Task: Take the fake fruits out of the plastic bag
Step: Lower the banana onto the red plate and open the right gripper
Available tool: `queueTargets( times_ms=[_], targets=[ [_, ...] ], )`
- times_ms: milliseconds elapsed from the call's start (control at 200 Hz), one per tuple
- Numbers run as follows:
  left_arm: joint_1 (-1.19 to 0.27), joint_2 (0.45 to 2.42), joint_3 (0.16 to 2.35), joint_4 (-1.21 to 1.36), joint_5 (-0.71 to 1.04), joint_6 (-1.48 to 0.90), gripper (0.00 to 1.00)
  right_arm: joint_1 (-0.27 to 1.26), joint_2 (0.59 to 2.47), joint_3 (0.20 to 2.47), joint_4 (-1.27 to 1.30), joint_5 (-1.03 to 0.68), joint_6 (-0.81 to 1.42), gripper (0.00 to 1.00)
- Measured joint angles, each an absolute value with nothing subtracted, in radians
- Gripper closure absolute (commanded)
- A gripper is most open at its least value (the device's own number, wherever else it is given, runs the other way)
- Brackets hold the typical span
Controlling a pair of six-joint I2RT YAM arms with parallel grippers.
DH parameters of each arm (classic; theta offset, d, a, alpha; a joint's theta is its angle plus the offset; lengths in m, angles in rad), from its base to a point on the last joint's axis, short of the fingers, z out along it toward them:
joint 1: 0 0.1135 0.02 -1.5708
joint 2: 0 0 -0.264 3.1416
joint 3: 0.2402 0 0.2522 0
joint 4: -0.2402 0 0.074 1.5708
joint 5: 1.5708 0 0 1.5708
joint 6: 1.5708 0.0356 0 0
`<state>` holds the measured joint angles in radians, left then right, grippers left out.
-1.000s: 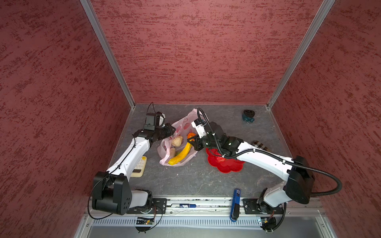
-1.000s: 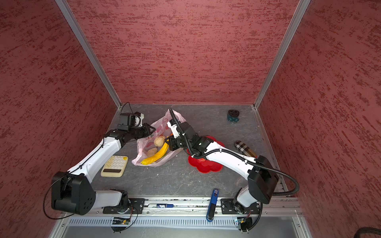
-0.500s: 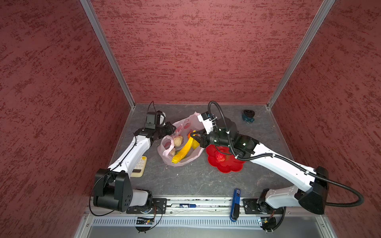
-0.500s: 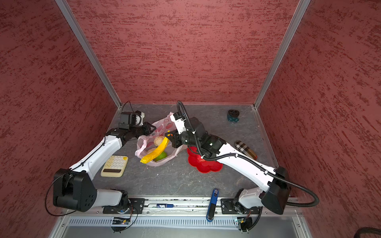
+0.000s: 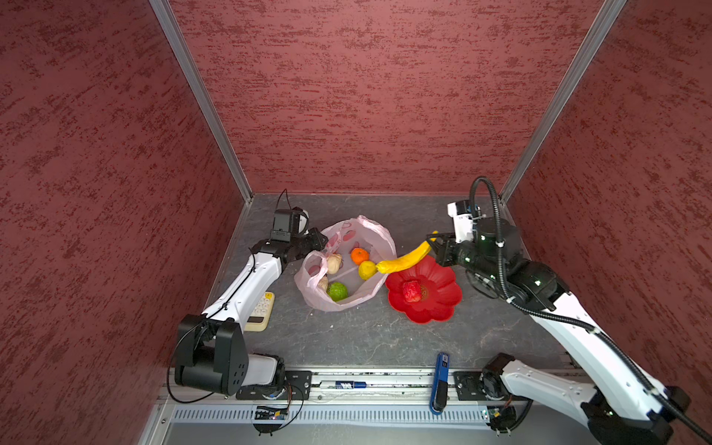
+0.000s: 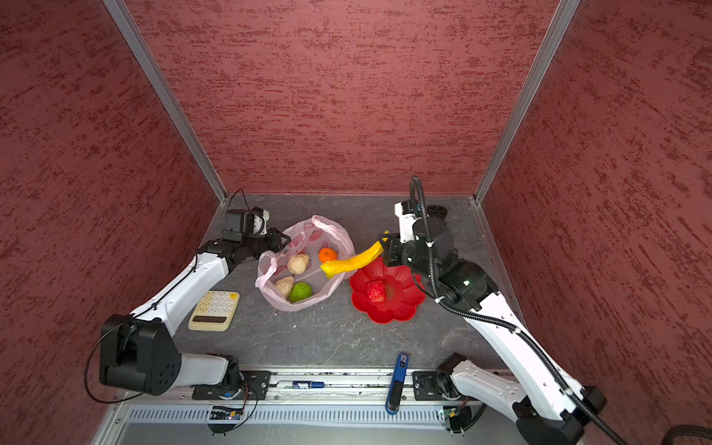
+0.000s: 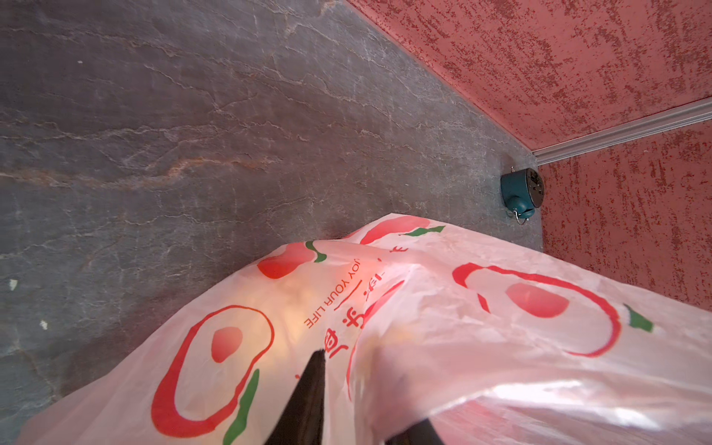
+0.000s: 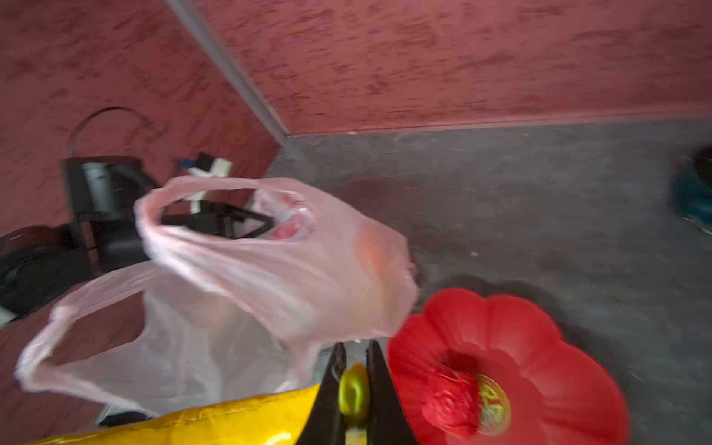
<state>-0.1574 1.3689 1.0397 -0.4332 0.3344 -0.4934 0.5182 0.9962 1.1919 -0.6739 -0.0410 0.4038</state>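
far left on the grey table (image 5: pixel 366 335) lies a cream calculator (image 6: pixel 214 310), its keys too small to read. next to it the left gripper (image 5: pixel 318 240) sits at the far-left rim of the plastic bag (image 5: pixel 370 235); its jaws stand narrow, one finger on each side of the film, pinching the rim.

the bag is thin, crinkly, pale pink and see-through, lying near the middle of the table with its mouth gaping upward and a loop handle (image 8: pixel 200 188) standing up. red fruit outlines with green leaves are printed on it, plus red chinese characters and the words "joy your life" (image 7: pixel 335 293).

inside it i count two beige fruits (image 5: pixel 333 262) (image 5: pixel 323 283), a bumpy green fruit (image 5: pixel 337 291), an orange fruit (image 5: pixel 360 255) and a yellow lemon-like fruit (image 5: pixel 367 269).

the banana (image 5: pixel 404 260) is out of the bag, in the air, slanting between the bag's right edge and the red dish (image 5: pixel 443 293). the bumpy red fruit (image 5: pixel 412 291) lies in the dish, beside a gold mark (image 8: pixel 495 408) too blurred to read.

the right gripper (image 8: pixel 353 358) is clamped tight on the banana's stem end. a teal alarm clock (image 7: pixel 522 192) sits in the far right corner.
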Motion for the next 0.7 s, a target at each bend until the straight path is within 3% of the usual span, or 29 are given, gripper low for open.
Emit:
queueTargets(
  times_ms=[296, 701],
  targets=[
    [-0.151, 1.369, 1.04, -0.435, 0.331, -0.493, 0.73, 0.383, 1.04, 0.969, -0.81, -0.003, 0.427, 0.97],
    [-0.146, 1.368, 1.04, -0.442, 0.331, -0.493, 0.73, 0.356, 1.246, 0.825, -0.714, 0.017, 0.478, 0.9]
  ],
)
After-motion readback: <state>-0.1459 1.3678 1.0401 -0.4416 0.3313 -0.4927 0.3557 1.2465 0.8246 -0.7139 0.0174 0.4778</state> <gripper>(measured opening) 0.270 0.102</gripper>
